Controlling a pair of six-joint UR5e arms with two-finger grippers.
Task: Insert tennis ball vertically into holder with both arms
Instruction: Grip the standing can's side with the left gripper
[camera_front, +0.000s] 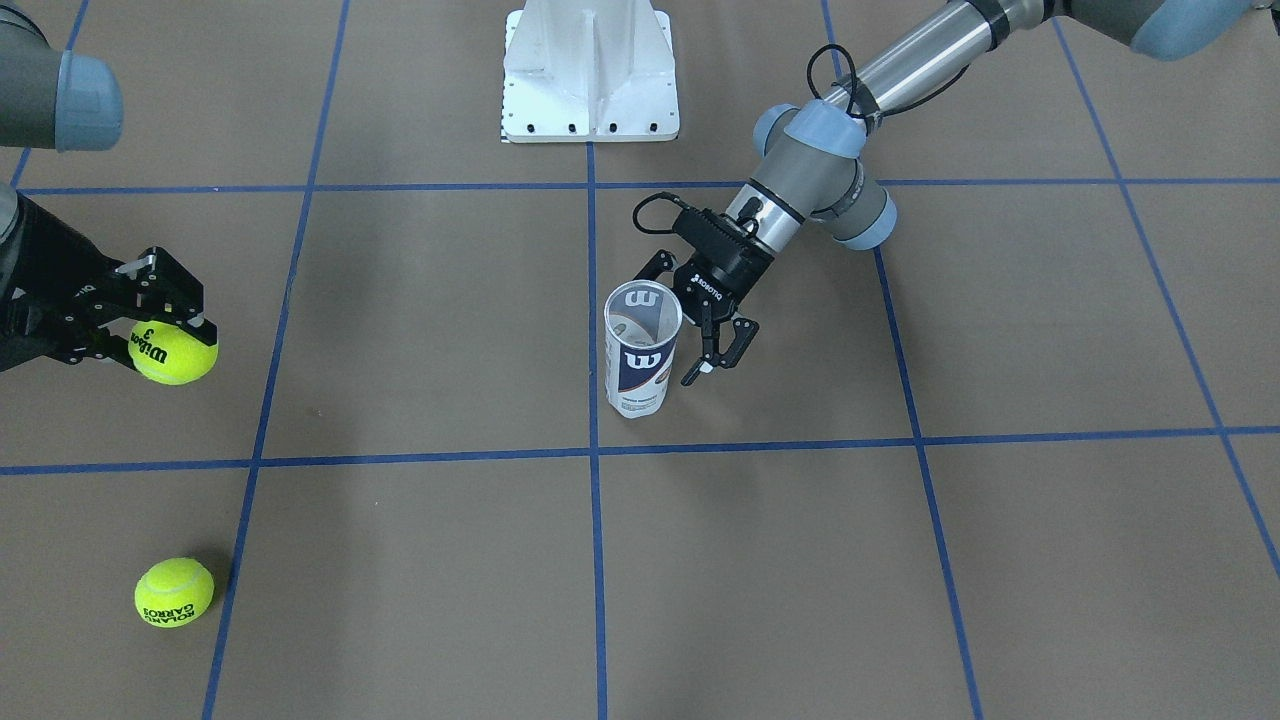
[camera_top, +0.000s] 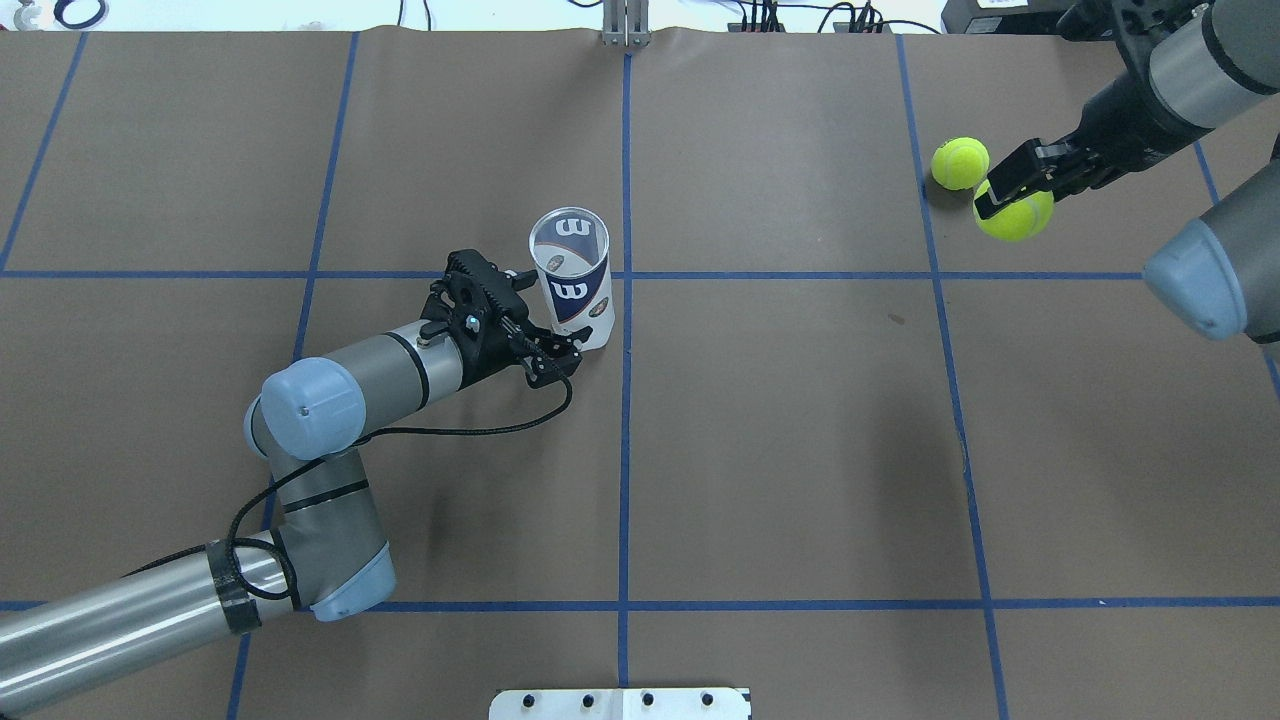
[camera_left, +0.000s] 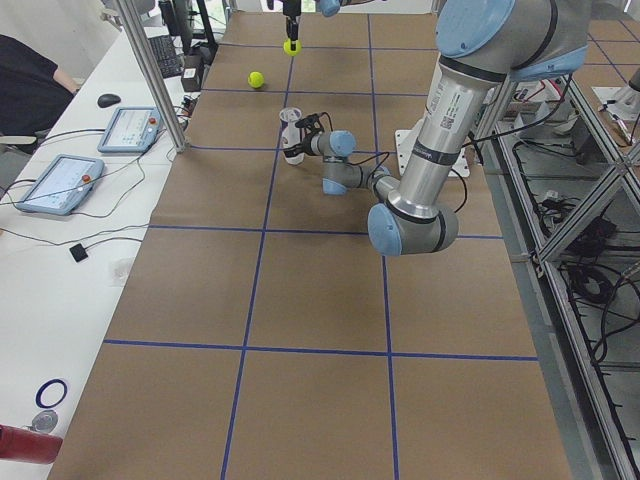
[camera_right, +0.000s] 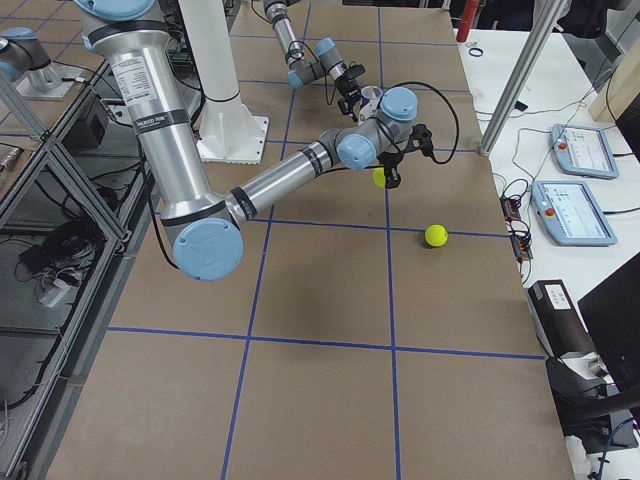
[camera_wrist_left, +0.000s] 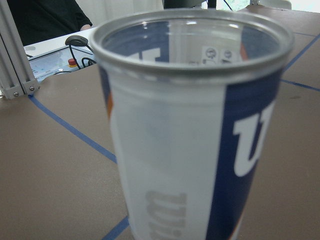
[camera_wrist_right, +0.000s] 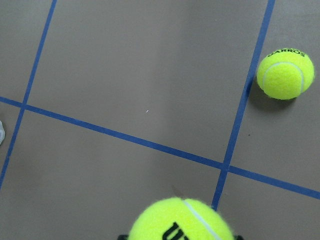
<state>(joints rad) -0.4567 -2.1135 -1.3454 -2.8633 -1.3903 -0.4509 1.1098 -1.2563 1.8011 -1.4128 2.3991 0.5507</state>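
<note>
Filling my left wrist view, the holder (camera_wrist_left: 200, 130) stands upright mid-way along the bench (camera_front: 760, 560). My left end effector (camera_top: 540, 318) reaches in low, spread at the holder's side and not yet clamped. My right end effector (camera_front: 168, 330), well apart, pinches the tennis ball (camera_front: 175, 358) from above; next, I judge, I steady the holder, then bring the ball over its open rim and lower it straight down.

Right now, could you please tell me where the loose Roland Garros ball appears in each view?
Front-facing: loose ball, lower left.
Overhead: ball, upper right.
Exterior left: ball, top, left of centre.
Exterior right: ball, right of centre.
Left wrist: not in it.
Right wrist: ball, upper right.
Landmark: the Wilson ball in the right gripper, near it in the overhead and exterior views.
</note>
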